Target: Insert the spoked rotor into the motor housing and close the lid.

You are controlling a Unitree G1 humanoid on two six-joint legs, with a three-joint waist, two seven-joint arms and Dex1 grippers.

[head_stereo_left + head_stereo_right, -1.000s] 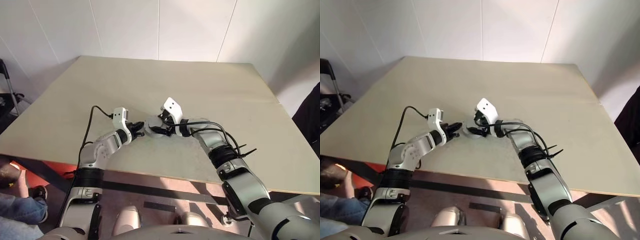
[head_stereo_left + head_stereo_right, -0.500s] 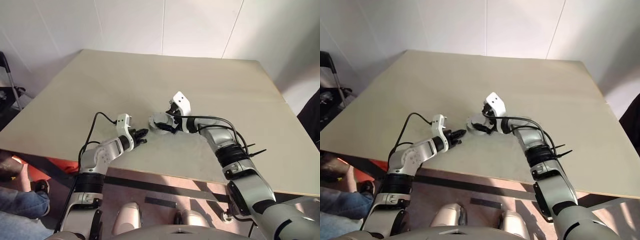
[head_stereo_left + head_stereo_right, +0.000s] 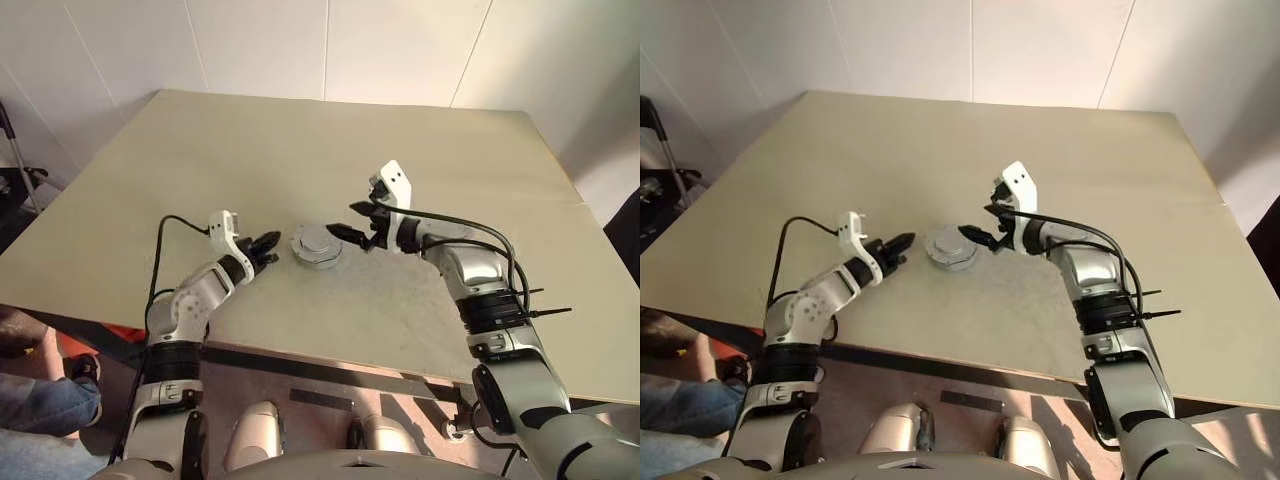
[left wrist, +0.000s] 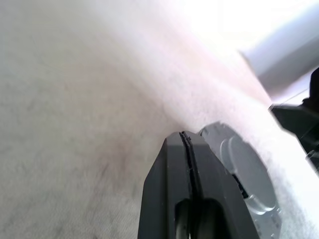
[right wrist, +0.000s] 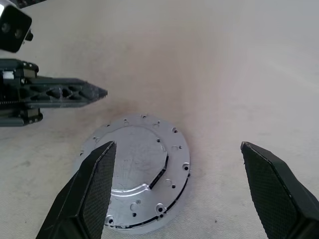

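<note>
A round grey lid point(image 3: 316, 241) lies flat on top of the motor housing point(image 3: 318, 261) near the table's front middle. Only the housing's side wall shows under it. The spoked rotor is hidden. In the right wrist view the lid point(image 5: 135, 169) shows a raised centre plate and small holes around its edge. My right gripper point(image 3: 348, 220) hovers just right of the lid, open wide and holding nothing. My left gripper point(image 3: 272, 240) is shut and empty, pointing at the lid's left side from a short gap away. The left wrist view shows its fingertips point(image 4: 183, 135) pressed together beside the lid point(image 4: 249, 174).
The beige table point(image 3: 330, 150) stretches wide behind and to both sides of the lid; its front edge point(image 3: 300, 355) runs close below the arms. A person's leg point(image 3: 40, 410) shows past the front left corner. A white wall stands behind.
My right gripper has opened wide and drawn back up and to the right, off the lid. The left gripper stayed shut and rose a little. The camera view shifted.
</note>
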